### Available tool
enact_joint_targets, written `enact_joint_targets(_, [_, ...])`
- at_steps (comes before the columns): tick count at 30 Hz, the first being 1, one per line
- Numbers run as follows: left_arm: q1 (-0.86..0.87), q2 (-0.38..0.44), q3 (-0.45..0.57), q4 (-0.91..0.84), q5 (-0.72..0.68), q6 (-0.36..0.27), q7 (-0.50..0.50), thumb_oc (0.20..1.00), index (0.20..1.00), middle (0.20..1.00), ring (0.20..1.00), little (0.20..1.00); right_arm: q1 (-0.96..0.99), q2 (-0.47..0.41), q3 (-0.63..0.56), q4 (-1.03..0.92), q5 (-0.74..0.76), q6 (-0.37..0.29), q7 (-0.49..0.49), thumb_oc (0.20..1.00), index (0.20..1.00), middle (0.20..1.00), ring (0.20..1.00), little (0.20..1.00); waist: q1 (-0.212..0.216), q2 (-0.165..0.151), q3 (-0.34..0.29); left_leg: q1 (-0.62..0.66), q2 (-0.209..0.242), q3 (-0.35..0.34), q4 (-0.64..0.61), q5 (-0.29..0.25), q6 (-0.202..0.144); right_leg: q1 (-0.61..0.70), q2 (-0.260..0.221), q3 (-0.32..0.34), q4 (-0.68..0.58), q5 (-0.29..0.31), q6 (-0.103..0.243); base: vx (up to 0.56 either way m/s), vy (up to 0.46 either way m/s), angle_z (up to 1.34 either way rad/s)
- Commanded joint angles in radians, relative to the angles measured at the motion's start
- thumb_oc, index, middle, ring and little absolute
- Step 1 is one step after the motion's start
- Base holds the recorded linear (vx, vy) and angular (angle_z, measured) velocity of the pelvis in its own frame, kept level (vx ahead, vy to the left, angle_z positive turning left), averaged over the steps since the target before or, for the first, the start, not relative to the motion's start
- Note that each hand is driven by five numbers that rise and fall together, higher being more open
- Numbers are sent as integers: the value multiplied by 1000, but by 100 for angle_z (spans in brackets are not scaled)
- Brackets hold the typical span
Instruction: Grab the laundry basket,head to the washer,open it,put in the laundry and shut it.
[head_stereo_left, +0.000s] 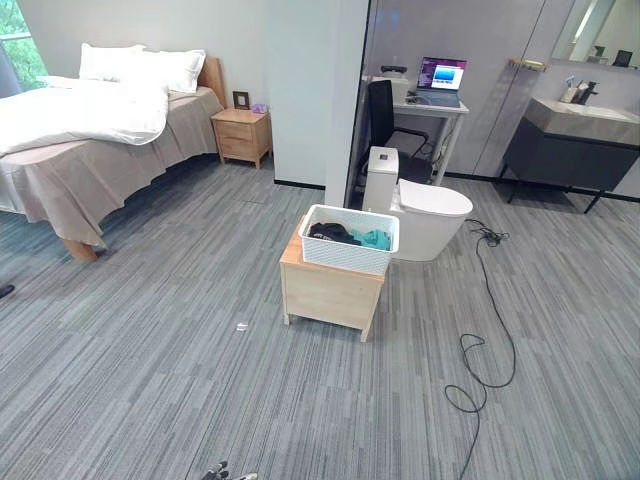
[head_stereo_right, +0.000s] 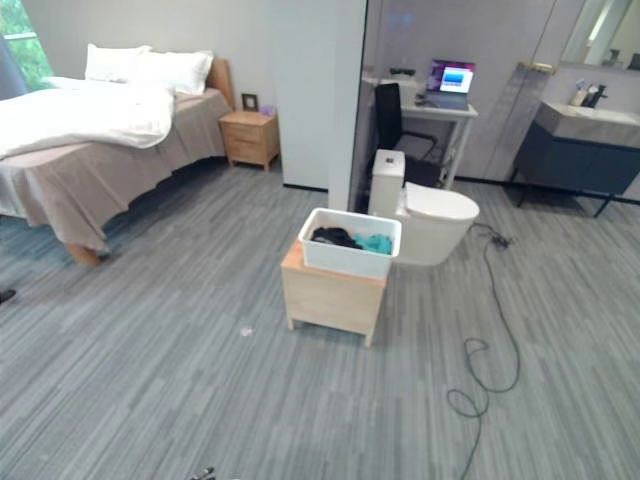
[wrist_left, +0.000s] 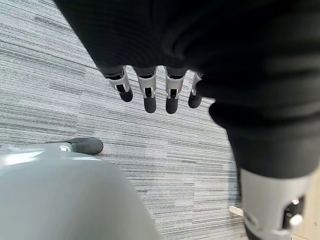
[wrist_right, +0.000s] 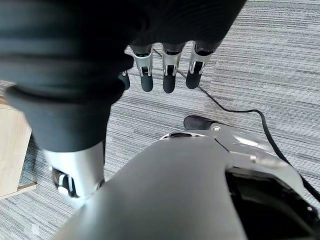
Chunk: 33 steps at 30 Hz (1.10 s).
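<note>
Ahead, in the left eye view, a white laundry basket (head_stereo_left: 348, 243) sits on a low wooden cabinet (head_stereo_left: 330, 291) in the middle of the grey floor (head_stereo_left: 150, 370). Dark and teal laundry (head_stereo_left: 347, 236) lies inside, mostly hidden by the basket's wall. A white toilet (head_stereo_left: 420, 210) stands just behind, with a bed (head_stereo_left: 90, 140) and nightstand (head_stereo_left: 242, 134) to the left and a desk with a laptop (head_stereo_left: 441, 78) further back. A vanity (head_stereo_left: 580, 140) is cut off at the right edge.

The right eye view gives the same layout; the basket is well apart from both hands.

In the left wrist view, the left hand (wrist_left: 150, 85) hangs over bare floor, fingers straight and relaxed, holding nothing; its thumb is partly cut off.

In the right wrist view, the right hand (wrist_right: 167, 70) likewise hangs with loose, straight fingers, empty, with a corner of the cabinet at the edge.
</note>
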Motion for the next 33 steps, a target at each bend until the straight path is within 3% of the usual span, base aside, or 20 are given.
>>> enact_joint_targets(1, [-86, -22, 14, 48, 23, -19, 9, 1000, 1000, 1000, 1000, 1000, -65, -19, -12, 48, 6, -20, -7, 1000, 1000, 1000, 1000, 1000, 5, 19, 44, -22, -107, 11, 9, -52, 70, 42, 88, -49, 10, -88, -103, 0, 0, 0])
enact_joint_targets(33, [-76, -21, 38, 48, 1, -18, 10, 1000, 1000, 1000, 1000, 1000, -63, -25, -21, 55, 13, -19, -7, 1000, 1000, 1000, 1000, 1000, 7, 21, 53, -23, -108, 10, 9, -59, 73, 27, 86, -39, 10, -80, -100, 1, 2, 0])
